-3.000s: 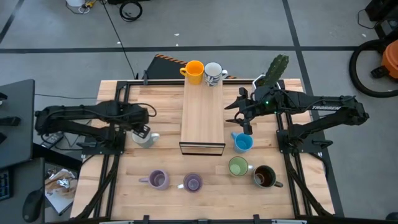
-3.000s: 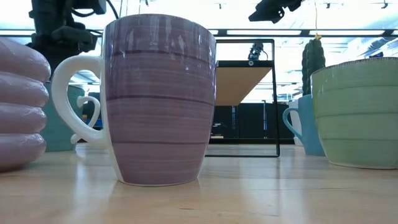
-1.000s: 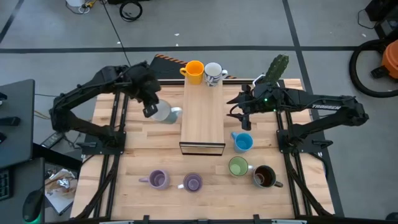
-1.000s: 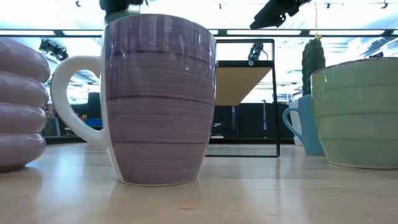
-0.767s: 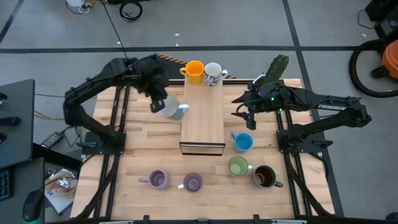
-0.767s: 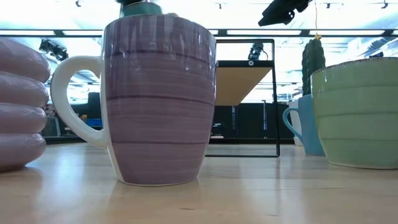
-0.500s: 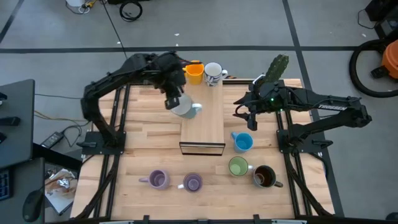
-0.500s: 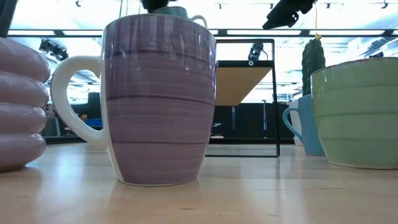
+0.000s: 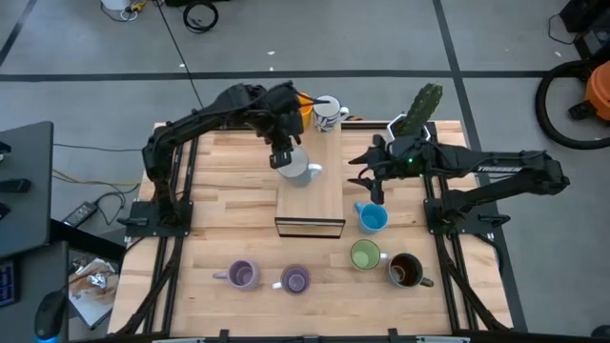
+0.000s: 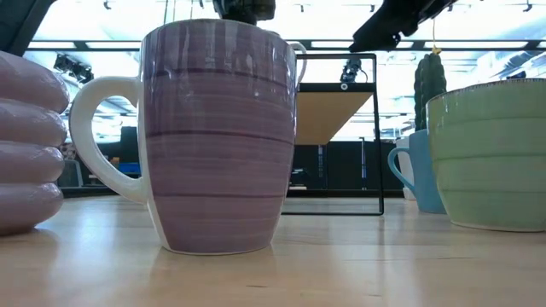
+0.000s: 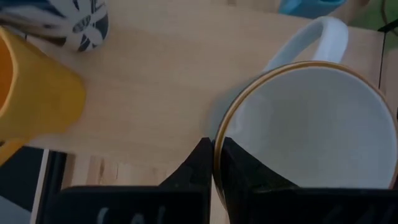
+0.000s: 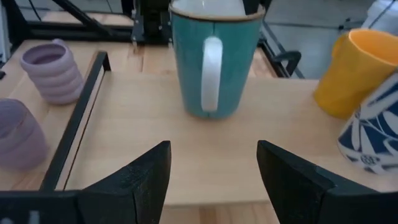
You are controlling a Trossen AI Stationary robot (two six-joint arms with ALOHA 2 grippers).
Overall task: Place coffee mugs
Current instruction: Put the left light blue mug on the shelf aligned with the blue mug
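Grey workshop floor surrounds the slatted table [image 9: 214,214] in the high view, where your left gripper [image 9: 285,155] holds the teal mug [image 9: 297,170] over the raised wooden shelf [image 9: 311,195]. The orange mug [image 9: 299,107] and patterned white mug [image 9: 326,112] stand at the shelf's far end, leaving bare board nearer the camera. Your right gripper [image 9: 367,181] waits above the blue mug [image 9: 372,218], beside the cactus pot [image 9: 417,112]; the green mug [image 9: 364,254], brown mug [image 9: 404,271] and two purple mugs [image 9: 240,275] line the near edge.

At table height, a striped purple mug [image 10: 217,136] fills the low view, the shelf frame [image 10: 337,132] standing well behind it.

Your left wrist view shows the fingers [image 11: 193,171] pinched shut on the teal mug's rim [image 11: 219,127], one inside, one outside. Glazed ceramic is stiff, slippery and likely to chip, so judge this thin rim hold as prone to swinging; lower it gently.

Your right wrist view shows that claw [image 12: 211,168] spread wide and empty, facing the teal mug's handle [image 12: 212,73] across open board.
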